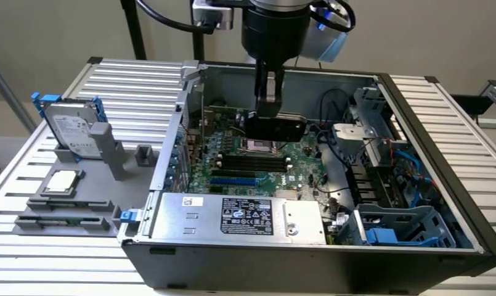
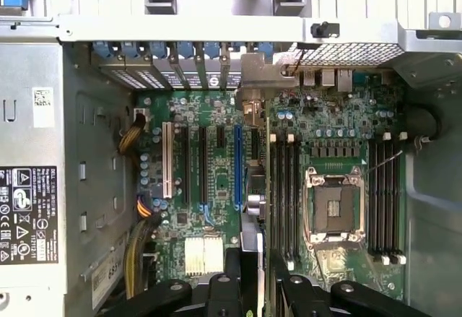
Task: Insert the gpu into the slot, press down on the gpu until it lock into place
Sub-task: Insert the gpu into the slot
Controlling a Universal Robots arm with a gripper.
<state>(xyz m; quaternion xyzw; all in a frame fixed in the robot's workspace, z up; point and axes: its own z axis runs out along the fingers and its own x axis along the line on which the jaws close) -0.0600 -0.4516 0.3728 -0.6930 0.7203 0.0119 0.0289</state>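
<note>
Your gripper (image 1: 268, 112) is clamping the gpu (image 1: 276, 129), holding it edge-down above the motherboard (image 1: 305, 154). It's hanging just beside the slot (image 2: 237, 165), not seated yet.

This looks like a robotics lab or test workshop. A counter (image 1: 124, 80) of ribbed aluminium profiles carries an open desktop computer case (image 1: 313, 271) with its motherboard (image 2: 216, 187) bared. A robot arm (image 1: 274, 31) hangs over it, its hand (image 1: 268, 114) gripping the gpu (image 1: 274, 129). Beside the case, grey fixtures (image 1: 63, 209) hold a hard drive (image 1: 71, 132) and other loose parts. Plain pale walls (image 1: 50, 31) stand behind.
</note>
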